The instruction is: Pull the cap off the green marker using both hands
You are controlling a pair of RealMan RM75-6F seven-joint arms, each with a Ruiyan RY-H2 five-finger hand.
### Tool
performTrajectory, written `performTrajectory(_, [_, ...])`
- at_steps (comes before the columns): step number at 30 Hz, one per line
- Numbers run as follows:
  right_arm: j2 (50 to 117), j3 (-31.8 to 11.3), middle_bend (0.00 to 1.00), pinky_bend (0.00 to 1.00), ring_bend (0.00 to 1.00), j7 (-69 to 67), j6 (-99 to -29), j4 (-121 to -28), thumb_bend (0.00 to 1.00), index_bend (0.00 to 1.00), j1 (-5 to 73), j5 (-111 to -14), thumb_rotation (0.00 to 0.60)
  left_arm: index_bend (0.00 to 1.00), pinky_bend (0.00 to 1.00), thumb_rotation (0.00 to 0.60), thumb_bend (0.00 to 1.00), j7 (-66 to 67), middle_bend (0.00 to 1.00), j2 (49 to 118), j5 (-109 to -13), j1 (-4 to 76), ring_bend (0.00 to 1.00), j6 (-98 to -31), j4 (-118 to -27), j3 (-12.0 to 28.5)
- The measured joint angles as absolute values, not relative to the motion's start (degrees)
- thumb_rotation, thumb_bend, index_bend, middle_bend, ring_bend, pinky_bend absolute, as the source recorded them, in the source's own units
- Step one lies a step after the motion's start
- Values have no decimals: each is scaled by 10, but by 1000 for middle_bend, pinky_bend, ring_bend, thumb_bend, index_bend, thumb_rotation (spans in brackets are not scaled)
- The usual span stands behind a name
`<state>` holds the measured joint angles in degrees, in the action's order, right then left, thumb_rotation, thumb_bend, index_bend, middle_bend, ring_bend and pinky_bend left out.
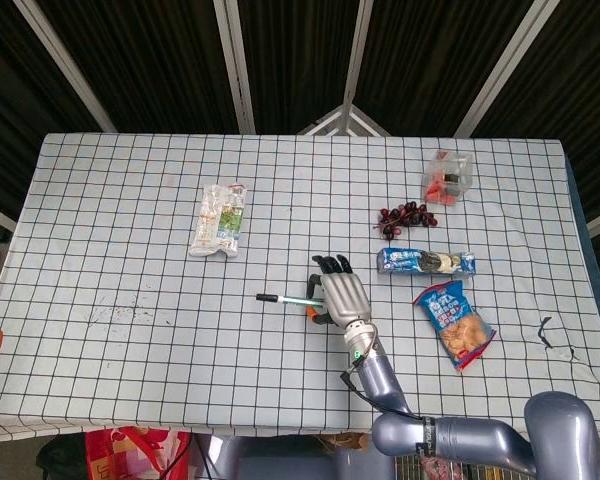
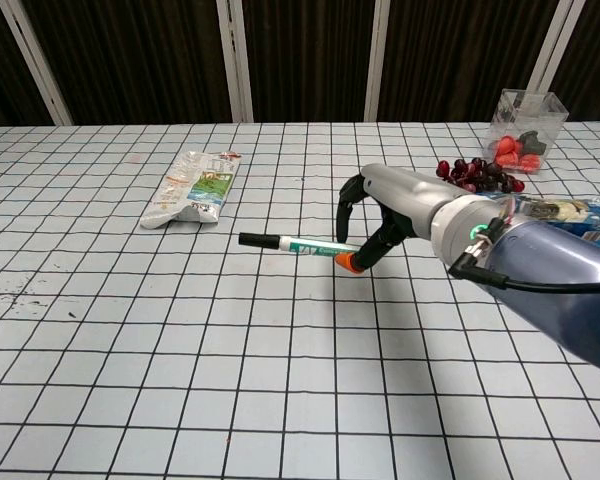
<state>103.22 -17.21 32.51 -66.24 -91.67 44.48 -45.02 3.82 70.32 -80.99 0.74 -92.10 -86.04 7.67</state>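
Right hand (image 2: pixel 385 215) grips the green marker (image 2: pixel 298 245) at its near end, fingers curled over the barrel, thumb under it. Marker is lifted clear of the table (image 2: pixel 130 340) and roughly level; its shadow falls on the cloth below. Dark cap (image 2: pixel 250 239) points away from the hand, toward the robot's left. An orange bit (image 2: pixel 346 262) shows under the grip; cannot tell if it belongs to the marker.

Left hand is only just seen, at the left edge of the head view.

Step in hand, as judged: pick-up done, marker held out for the second hand. Cap not yet off. Next move calls for the left hand to come in from the cap side, close on the dark tip only, then pull straight along the barrel while the right hand holds firm.

Around the marker: a clear snack packet (image 1: pixel 221 217) lies beyond it on the cap side, well apart. On the far side of the hand, a bunch of dark grapes (image 1: pixel 403 214), a blue biscuit pack (image 1: pixel 425 262), a blue chip bag (image 1: pixel 454 322) and a clear plastic box (image 1: pixel 449 175) with red pieces. None lies on the line the left hand would take; the space off the cap end is open.
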Motion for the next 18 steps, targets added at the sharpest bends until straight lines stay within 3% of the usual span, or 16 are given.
performTrajectory(10, [961, -170, 146, 0, 116, 391, -736, -1075, 510, 840, 429, -472, 600, 192, 28, 600, 421, 87, 21, 713, -870, 32, 0, -926, -934, 69])
performTrajectory(18, [955, -194, 146, 0, 116, 462, -777, -1134, 510, 840, 452, -453, 600, 250, 28, 600, 420, 151, 42, 744, -910, 62, 0, -913, -997, 66])
